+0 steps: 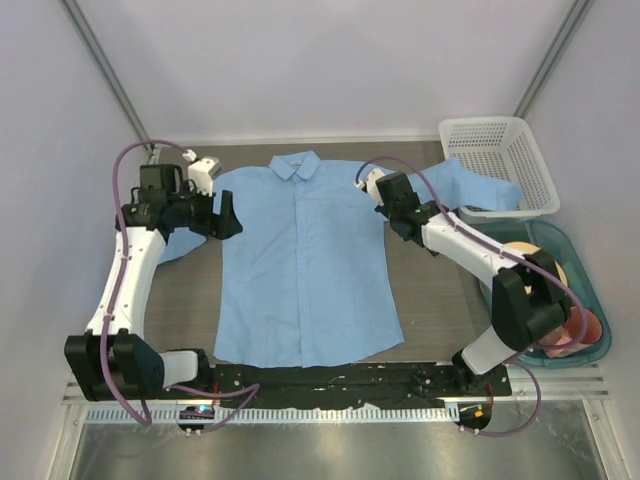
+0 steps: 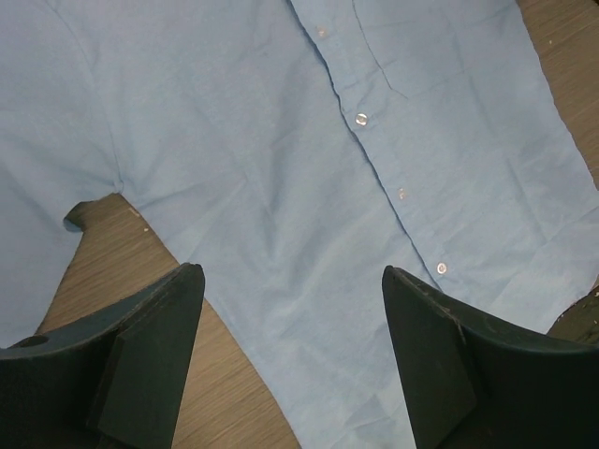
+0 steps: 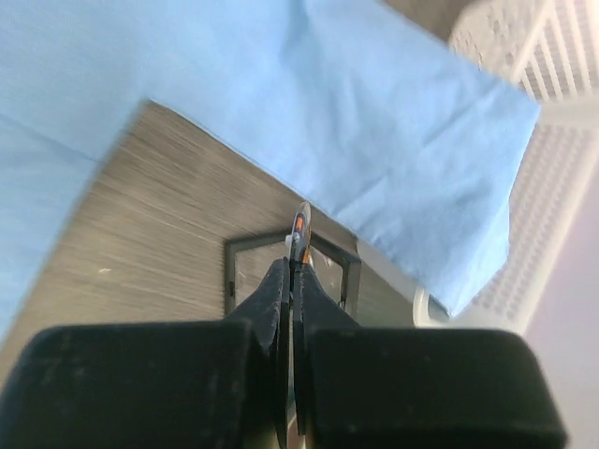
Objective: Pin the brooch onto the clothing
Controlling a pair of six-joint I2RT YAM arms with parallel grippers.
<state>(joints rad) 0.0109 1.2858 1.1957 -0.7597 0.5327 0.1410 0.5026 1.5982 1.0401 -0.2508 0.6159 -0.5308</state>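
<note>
The light blue shirt (image 1: 300, 270) lies flat and face up on the table, collar at the back. It also shows in the left wrist view (image 2: 281, 140) and the right wrist view (image 3: 393, 103). My left gripper (image 1: 228, 215) is open and empty (image 2: 292, 281) above the shirt's left side, near the armpit. My right gripper (image 1: 395, 210) is beside the shirt's right shoulder. It is shut (image 3: 290, 267) on the brooch (image 3: 299, 229), a small orange-gold disc held edge-on, just above a small black square case (image 3: 230, 276). The brooch is too small to see in the top view.
A white mesh basket (image 1: 495, 150) stands at the back right, with the shirt's right sleeve (image 1: 485, 185) resting against its front; it also shows in the right wrist view (image 3: 552, 187). A teal bin (image 1: 590, 300) holding round items sits at the right.
</note>
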